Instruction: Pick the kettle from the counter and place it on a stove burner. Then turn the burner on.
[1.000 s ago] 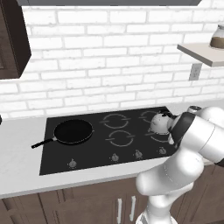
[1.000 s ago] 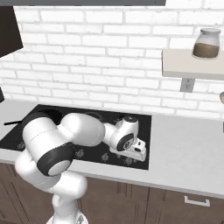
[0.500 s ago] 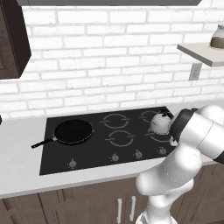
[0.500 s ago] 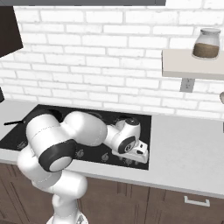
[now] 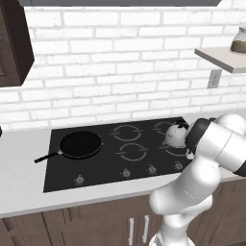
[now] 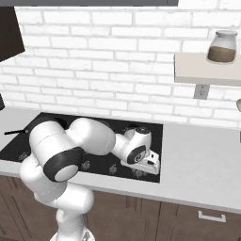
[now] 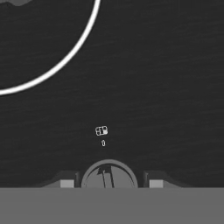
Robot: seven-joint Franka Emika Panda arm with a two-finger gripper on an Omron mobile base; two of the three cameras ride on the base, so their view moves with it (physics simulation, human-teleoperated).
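Kettle (image 5: pixel 176 134) sits on right-hand stove burner (image 5: pixel 178 148), mid-right of frame; claw (image 7: pixel 108 183) open astride knob (image 7: pixel 108 175) at bottom centre — close squarely w/ tips level, then twist.

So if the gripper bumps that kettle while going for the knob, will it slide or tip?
The kettle looks squat and domed, so it would probably slide rather than tip. The glossy black cooktop likely offers little grip. It seems small, perhaps light.
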